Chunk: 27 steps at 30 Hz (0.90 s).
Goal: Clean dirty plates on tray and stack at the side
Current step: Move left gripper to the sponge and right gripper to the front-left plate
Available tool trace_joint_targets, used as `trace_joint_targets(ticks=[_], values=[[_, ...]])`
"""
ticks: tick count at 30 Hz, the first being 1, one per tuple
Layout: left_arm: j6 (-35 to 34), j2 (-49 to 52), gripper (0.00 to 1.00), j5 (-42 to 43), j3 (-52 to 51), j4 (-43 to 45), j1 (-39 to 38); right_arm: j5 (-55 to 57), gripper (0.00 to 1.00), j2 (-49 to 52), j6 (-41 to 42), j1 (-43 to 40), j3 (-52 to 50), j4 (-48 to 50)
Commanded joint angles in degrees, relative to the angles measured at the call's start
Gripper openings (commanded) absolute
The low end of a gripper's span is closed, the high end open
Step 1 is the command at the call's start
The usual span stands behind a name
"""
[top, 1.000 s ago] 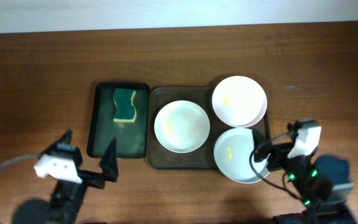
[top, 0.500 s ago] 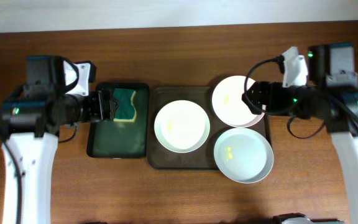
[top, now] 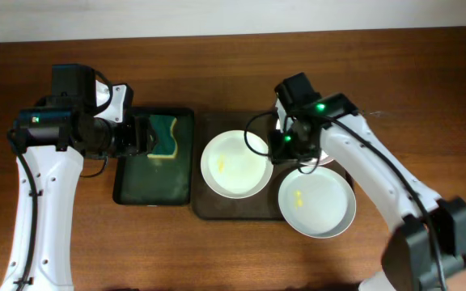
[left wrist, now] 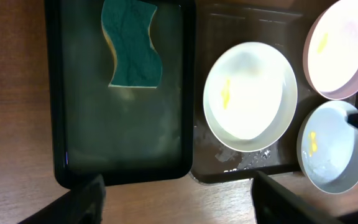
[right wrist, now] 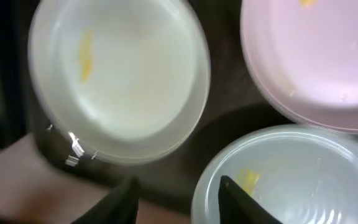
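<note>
A dark brown tray [top: 249, 123] lies at the middle of the wooden desk [top: 217, 73], and two white plates and one pink plate are on it. The first plate [top: 236, 164] sits on the tray's 9 o'clock half. The second plate [left wrist: 340, 46] is in the 1 o'clock corner and is largely hidden under the right arm in the overhead view. The third plate [top: 316, 202] is at 5 o'clock and hangs over the tray's rim onto the desk. Each plate carries a small yellow smear [left wrist: 225, 93]. The second and third plates lie close together, but contact cannot be judged. At 9 o'clock of the brown tray, just beside it, is a dark green tray [top: 148, 178] with a green sponge [top: 163, 136] lying at its 12 o'clock end. The left hand [top: 140, 136] hovers at 9 o'clock of the sponge, its fingers [left wrist: 86, 199] spread wide and holding nothing. The right hand [top: 285, 145] hangs over the brown tray at 3 o'clock of the first plate, its fingers [right wrist: 126, 199] apart and empty, above the gap between the first and third plates.
</note>
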Motion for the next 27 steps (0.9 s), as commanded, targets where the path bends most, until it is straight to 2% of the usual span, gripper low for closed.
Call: trace_joint_targets(ticks=[1,2,3,6,7,8,9,15,27], values=[[0.7,0.3,0.7,0.4,0.5,0.0,-0.2,3.6,0.58,4.8,0.3,0.0,-0.3,3.3],[0.7,0.3,0.7,0.4,0.5,0.1,-0.2,3.0,0.88,5.6,-1.3,0.0,-0.3,4.2],[0.6,0.3,0.7,0.4,0.5,0.2,-0.2,2.8,0.98,6.0,-3.1,0.0,-0.3,4.9],[0.6,0.3,0.7,0.4,0.5,0.8,-0.2,2.5,0.98,6.2,-4.6,0.0,-0.2,7.0],[0.7,0.3,0.7,0.4,0.5,1.0,-0.2,2.5,0.92,6.2,-4.6,0.0,-0.3,7.1],[0.6,0.3,0.7,0.4,0.5,1.0,-0.2,2.5,0.4,6.2,-4.5,0.0,-0.3,7.0],[0.7,0.3,0.7,0.4,0.5,1.0,-0.2,2.6,0.19,6.2,-4.1,0.1,-0.7,6.9],[0.7,0.3,0.7,0.4,0.5,1.0,-0.2,4.1,0.24,6.3,-2.4,0.1,-6.0,12.3],[0.7,0.3,0.71,0.4,0.5,0.9,-0.2,4.1,0.22,6.3,-1.1,0.1,-13.4,24.2]])
